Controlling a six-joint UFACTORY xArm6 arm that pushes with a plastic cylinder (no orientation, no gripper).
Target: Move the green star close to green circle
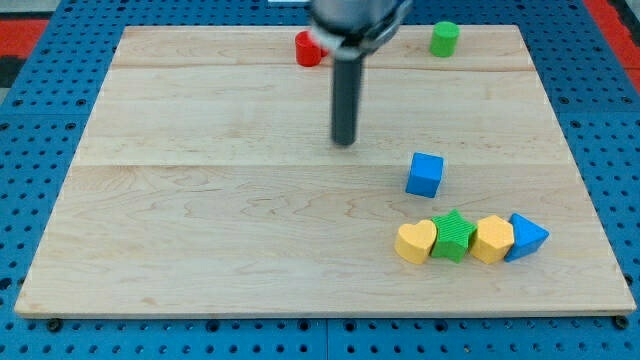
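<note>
The wooden worktop (200,230) carries eight small blocks, and my tip (345,142) rests on bare wood a little above the middle of the board, touching none of them. The tool is a plain dark rod with nothing that opens or closes, and it has hold of nothing. The green star (454,236) lies toward the bottom right corner of the worktop, well apart from my tip, down and to the view's right of it. It sits in a tight row of four: a yellow heart (415,241) touches it on the view's left, a yellow block (492,239) of unclear shape presses against its right side, and a blue triangle-like block (526,237) ends the row nearest the right edge. A blue cube (425,174) stands alone just above this row. The green circle (445,39) stands at the top edge, toward the top right corner, far from the star. Two red blocks sit at the top edge near its middle, partly hidden behind the arm's dark body.
</note>
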